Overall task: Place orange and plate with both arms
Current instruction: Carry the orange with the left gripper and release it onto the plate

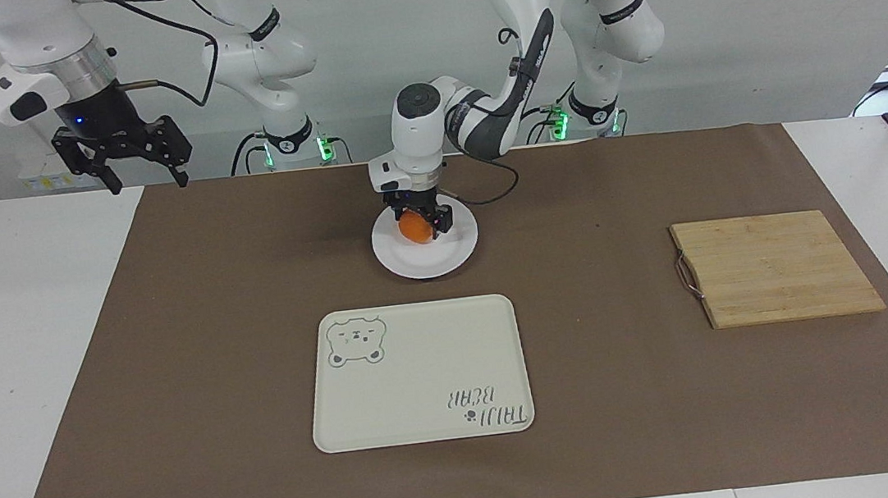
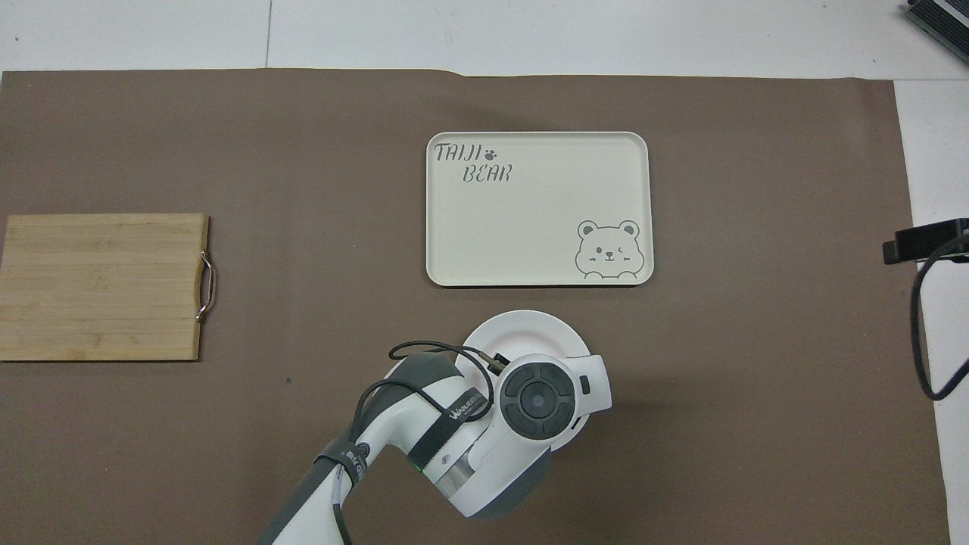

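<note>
Two fingers (image 1: pixel 432 215) of left gripper (image 1: pixel 417 227) stand open around orange (image 1: pixel 414 228) | at plate (image 1: pixel 445 259), contact unclear; right gripper (image 1: pixel 122 155) waits, spread wide

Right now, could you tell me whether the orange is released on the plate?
Released: the left pincer is open around the orange, low over the plate; contact unclear.

I read two distant cameras: one faces the robots across the table; one looks steeply down; both share the tray (image 1: pixel 419 372) (image 2: pixel 537 208).

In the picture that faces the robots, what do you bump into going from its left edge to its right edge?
Right gripper, up in the air → plate with the orange between the left gripper's open fingers → wooden cutting board.
</note>
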### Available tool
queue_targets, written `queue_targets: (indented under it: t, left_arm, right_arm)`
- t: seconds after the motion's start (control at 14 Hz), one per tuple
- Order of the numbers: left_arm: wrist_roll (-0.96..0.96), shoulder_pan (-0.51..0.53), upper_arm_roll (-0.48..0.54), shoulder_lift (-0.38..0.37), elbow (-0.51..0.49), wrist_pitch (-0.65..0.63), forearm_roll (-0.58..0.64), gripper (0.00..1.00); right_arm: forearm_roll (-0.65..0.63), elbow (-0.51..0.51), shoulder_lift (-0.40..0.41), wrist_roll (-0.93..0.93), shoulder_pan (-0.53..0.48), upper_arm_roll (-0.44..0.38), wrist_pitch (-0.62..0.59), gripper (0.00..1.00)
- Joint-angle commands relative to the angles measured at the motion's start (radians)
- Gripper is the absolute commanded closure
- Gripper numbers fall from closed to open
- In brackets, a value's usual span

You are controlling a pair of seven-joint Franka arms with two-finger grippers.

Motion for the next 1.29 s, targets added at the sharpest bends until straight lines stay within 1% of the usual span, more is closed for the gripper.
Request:
queue_targets:
  t: [0.0,0.21,0.36,0.79,0.93,1.0,1.21]
  left_arm:
    - [-0.006,0.021,0.013,-0.069,0.003,-0.072,-0.015,0.00]
    - [-0.009,0.083,0.019,-0.126,0.043,-0.186,-0.015,0.00]
    - [-0.013,0.130,0.022,-0.158,0.043,-0.217,-0.013,0.00]
    - [0.006,0.383,0.022,-0.249,0.051,-0.269,0.008,0.00]
    - [0.070,0.472,0.022,-0.264,0.100,-0.333,0.074,0.00]
    - [0.126,0.515,0.022,-0.266,0.136,-0.376,0.076,0.00]
    - [0.262,0.644,0.022,-0.264,0.256,-0.490,0.079,0.00]
  right_arm:
    - [0.004,-0.009,-0.005,-0.008,-0.011,0.007,0.006,0.00]
    - [0.004,-0.009,-0.007,-0.008,-0.011,0.007,0.006,0.00]
    - [0.004,-0.009,-0.007,-0.008,-0.011,0.007,0.006,0.00]
    - [0.004,-0.009,-0.005,-0.008,-0.018,-0.003,0.006,0.00]
    - [0.002,-0.009,-0.005,-0.036,-0.010,0.001,0.015,0.00]
    - [0.002,-0.019,-0.010,-0.048,-0.002,0.006,0.021,0.00]
    - [0.007,-0.090,-0.019,-0.034,0.001,0.017,0.069,0.00]
